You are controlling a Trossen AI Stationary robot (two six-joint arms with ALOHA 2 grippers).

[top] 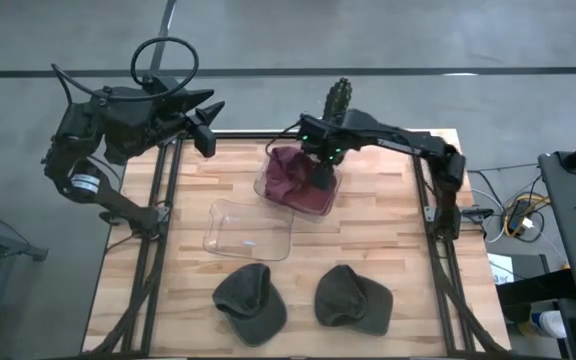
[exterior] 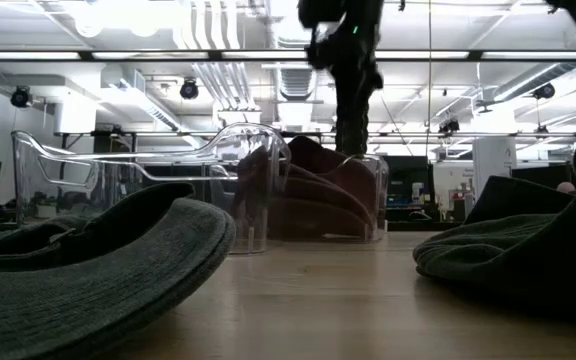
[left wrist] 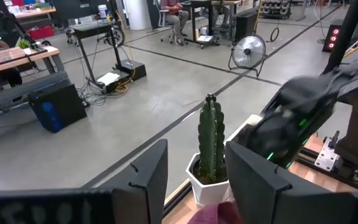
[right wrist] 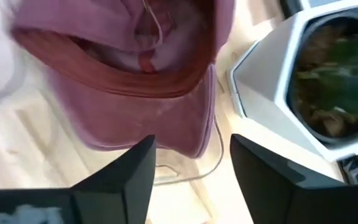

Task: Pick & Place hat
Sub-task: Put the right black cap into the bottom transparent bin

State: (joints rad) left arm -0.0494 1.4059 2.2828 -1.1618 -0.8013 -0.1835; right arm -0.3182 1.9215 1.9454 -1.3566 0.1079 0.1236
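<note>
High view, near edge first: two dark green hats sit on the counter (top: 388, 250) close to the near edge, one left of centre (top: 251, 302), one right of centre (top: 352, 298), just beside each other, not touching. Both untouched. Behind them, mid-counter, an empty clear bin (top: 250, 229). Further back, a second clear bin (top: 298, 185) holds the maroon hat (top: 293, 176), crumpled, crown partly up against the bin wall. Cactus pot (top: 339, 100) stands at the far edge.

Right gripper (top: 322, 176) hangs over the maroon hat in the far bin; right wrist view shows its fingers (right wrist: 118, 177) apart with nothing between them, hat brim (right wrist: 143, 118) below. Left gripper (top: 206, 130) is parked off the far-left corner, fingers apart, empty.

Handling, my read: hats are light, soft fabric, they fold and sag, so no breakage risk. Brim is the stiff bit and the best pinch point; a crown pinch would bunch cloth and may slip. Green hats lie flat, so the brim edge sits tight on the wood; come in low at the brim rim or pinch a crown fold. Clear bins look light and could shift if nudged.
</note>
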